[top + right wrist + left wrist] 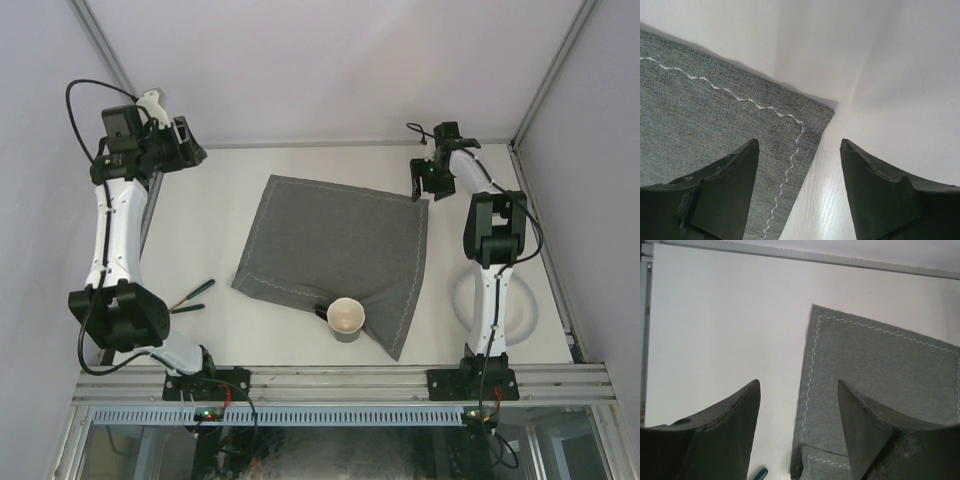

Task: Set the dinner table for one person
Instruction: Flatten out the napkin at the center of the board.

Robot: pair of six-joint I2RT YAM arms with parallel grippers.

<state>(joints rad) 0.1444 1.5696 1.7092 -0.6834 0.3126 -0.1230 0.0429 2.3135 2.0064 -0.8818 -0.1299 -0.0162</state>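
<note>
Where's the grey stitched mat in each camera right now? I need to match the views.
Top external: grey mat at centre, lying skewed.
Left wrist: grey mat fills the right half.
Right wrist: grey mat on the left, corner near centre.
Shared landmark: its white stitching along the edge.

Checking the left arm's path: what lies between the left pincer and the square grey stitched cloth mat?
Nothing but bare off-white tabletop separates left pincer and square grey stitched cloth mat; the top view shows it.
</note>
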